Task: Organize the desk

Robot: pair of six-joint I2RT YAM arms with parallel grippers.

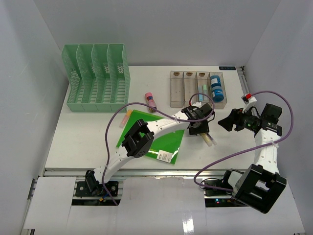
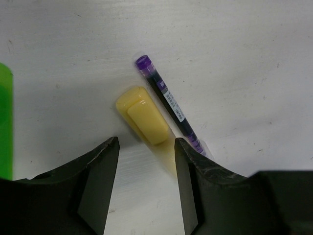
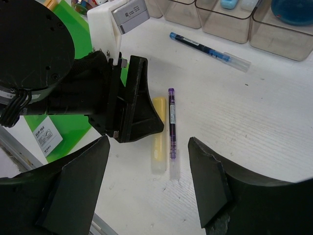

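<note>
my left gripper [image 2: 146, 147] gapes over the yellow highlighter [image 2: 146, 120]; right gripper [image 3: 149, 142] gapes too, empty — green folder [image 3: 73, 136] label [image 3: 46, 137], lower left, reads "clip"

- Overhead view: bright, even, diffuse light. The white surface [image 1: 83, 142] and pale walls come close to washing out. Shadows under the arms are faint and soft-edged.
- The walls splay outward toward the upper corners of that frame, a wide-lens effect.
- Left wrist view: the yellow highlighter [image 2: 146, 117] and purple pen [image 2: 168, 105] are sharp. Thin, soft shadows hug them, and the highlighter's cap has a pale sheen.
- The left end effector [image 2: 146, 142] along the bottom edge is dark, with little detail.
- Right wrist view: the right end effector [image 3: 149, 142] fills the lower corners as near-black, slightly soft shapes. The clear tray [image 3: 234, 19] along the top edge is mildly blurred.
</note>
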